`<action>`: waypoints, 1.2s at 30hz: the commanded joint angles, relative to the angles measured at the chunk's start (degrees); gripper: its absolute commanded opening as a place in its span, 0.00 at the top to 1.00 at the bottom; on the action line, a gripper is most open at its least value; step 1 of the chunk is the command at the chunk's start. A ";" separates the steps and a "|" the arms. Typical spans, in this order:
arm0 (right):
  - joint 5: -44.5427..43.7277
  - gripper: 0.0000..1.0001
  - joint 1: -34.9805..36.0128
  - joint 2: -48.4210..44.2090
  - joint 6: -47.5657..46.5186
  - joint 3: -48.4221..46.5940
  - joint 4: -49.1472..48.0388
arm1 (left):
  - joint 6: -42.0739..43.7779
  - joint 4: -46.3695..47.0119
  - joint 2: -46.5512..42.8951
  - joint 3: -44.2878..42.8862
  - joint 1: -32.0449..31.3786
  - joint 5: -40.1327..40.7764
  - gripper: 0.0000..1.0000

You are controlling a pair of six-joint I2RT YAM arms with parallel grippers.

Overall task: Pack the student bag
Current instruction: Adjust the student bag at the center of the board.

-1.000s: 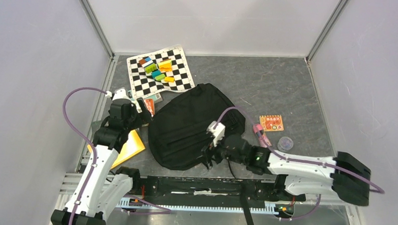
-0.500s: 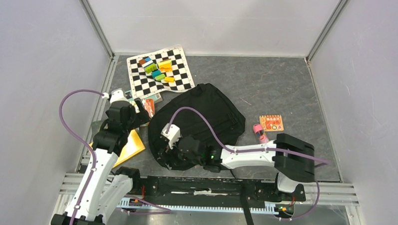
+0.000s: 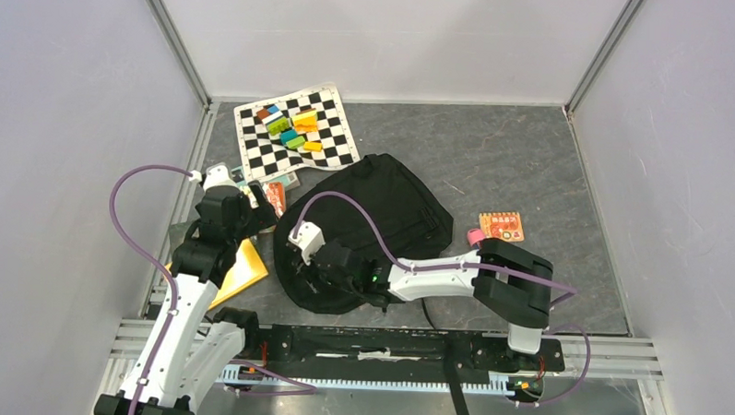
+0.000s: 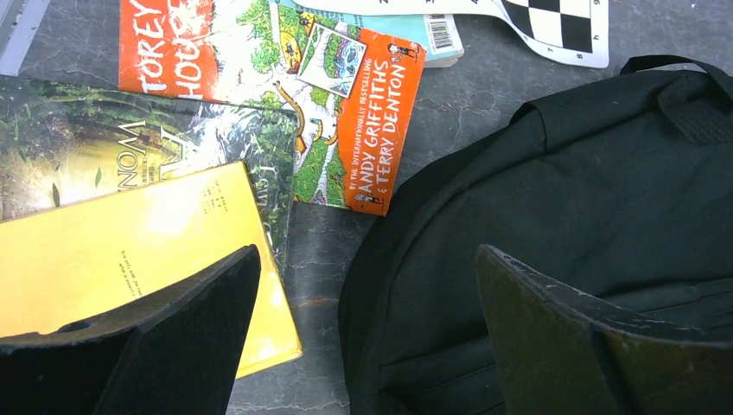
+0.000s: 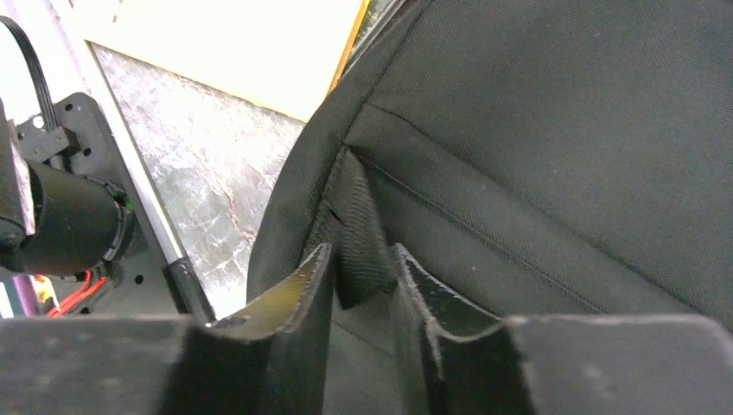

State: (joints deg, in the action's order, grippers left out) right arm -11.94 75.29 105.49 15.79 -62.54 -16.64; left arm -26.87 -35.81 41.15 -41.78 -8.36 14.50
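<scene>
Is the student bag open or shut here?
Shut: the student bag lies flat, no inner lining showing; the right end effector pinches fabric at its seam.

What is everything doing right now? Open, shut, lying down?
student bag: lying flat, looks closed.
right gripper: shut on a fold at the student bag's edge.
left gripper: open, holding nothing.
orange book: closed, lying flat.
yellow book: closed, lying on a dark book.
chess mat: spread flat, blocks on it.
</scene>
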 commanded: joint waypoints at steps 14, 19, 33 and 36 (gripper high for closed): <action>10.95 1.00 1.72 -21.46 -9.88 11.92 4.70 | -2.16 -6.43 5.04 -1.42 0.27 -17.12 0.00; 7.10 1.00 2.84 -30.54 -7.52 17.94 8.75 | -7.46 -10.32 3.39 -1.18 -0.34 -27.14 0.00; -0.02 1.00 2.85 -36.76 -6.94 17.56 5.94 | -15.55 -13.27 -4.89 7.44 -0.34 -41.30 0.00; -0.37 1.00 2.87 -37.09 -6.79 17.54 5.54 | -16.90 -13.28 -6.46 8.57 -0.34 -42.55 0.00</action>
State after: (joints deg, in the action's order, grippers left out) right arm -9.78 78.13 70.81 8.32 -44.01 -5.87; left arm -39.77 -48.31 36.91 -34.02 -8.60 -22.96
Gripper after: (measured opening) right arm 0.014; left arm 0.994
